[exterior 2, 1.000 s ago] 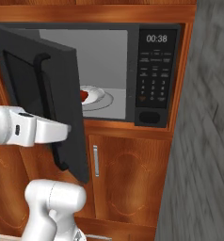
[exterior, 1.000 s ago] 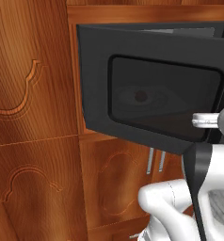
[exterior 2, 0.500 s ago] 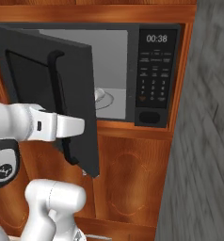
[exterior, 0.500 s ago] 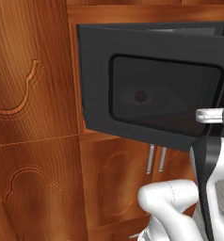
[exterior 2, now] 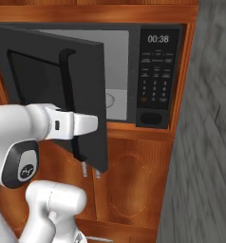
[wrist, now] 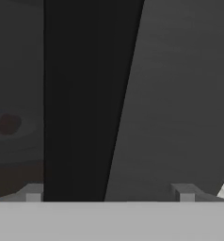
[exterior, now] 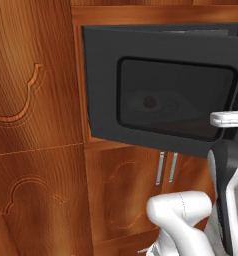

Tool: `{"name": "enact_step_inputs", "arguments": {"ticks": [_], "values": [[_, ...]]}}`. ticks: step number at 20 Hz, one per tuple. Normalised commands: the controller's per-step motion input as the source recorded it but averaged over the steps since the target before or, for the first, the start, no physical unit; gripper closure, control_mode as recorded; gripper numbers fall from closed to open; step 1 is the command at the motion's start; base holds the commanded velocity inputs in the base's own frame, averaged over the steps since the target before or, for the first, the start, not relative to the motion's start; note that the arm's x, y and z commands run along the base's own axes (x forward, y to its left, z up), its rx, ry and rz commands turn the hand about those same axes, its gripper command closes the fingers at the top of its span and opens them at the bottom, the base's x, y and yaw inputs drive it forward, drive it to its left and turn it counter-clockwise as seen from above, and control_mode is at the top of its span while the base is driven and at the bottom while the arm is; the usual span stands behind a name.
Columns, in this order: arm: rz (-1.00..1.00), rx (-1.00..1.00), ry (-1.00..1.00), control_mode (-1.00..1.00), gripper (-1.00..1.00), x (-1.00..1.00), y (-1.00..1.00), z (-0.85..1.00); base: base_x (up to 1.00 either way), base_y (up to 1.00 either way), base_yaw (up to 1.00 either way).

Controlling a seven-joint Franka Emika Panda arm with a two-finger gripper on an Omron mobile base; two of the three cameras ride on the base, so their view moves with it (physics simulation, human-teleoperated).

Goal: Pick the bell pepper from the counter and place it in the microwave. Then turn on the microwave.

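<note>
In the left base view, the microwave door [exterior: 163, 87] hangs partly open across the frame, its dark window facing the camera; through the glass, at about 9 o'clock of the window's centre, a dim reddish blot may be the pepper [exterior: 150, 102], though the tint makes that unsure. The arm rises at 4 o'clock.

In the right base view, the door stands roughly half shut, with the bar handle [exterior 2: 66, 95] upright on its face and the keypad [exterior 2: 153, 84] at 3 o'clock of it. The forearm reaches in from 9 o'clock against the handle.

In the hand view, the gripper [wrist: 107, 193] is spread wide, its tips either side of the handle without pinching it. A faint red spot at 9 o'clock is likely the pepper inside.

The door is stiff, hinged and light to swing; a flat push near the handle should close it. The pepper itself would be light, smooth and firm.
</note>
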Motion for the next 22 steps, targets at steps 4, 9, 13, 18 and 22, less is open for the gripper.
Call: {"name": "enact_step_inputs", "arguments": {"ticks": [4, 9, 13, 18, 22], "values": [[0.08, 0.00, -0.05, -1.00, -1.00, 0.22, -0.22, -0.14, 0.00, 0.00, 0.00], [0.08, 0.00, -0.04, -1.00, -1.00, 0.24, -0.21, -0.15, 0.00, 0.00, 0.00], [0.08, 0.00, -0.04, -1.00, -1.00, 0.24, -0.17, -0.16, 0.00, 0.00, 0.00], [0.09, 0.00, -0.02, -1.00, -1.00, 0.26, -0.14, -0.14, 0.00, 0.00, 0.00], [0.10, 0.00, -0.01, -1.00, -1.00, 0.27, -0.12, -0.13, 0.00, 0.00, 0.00]]}}
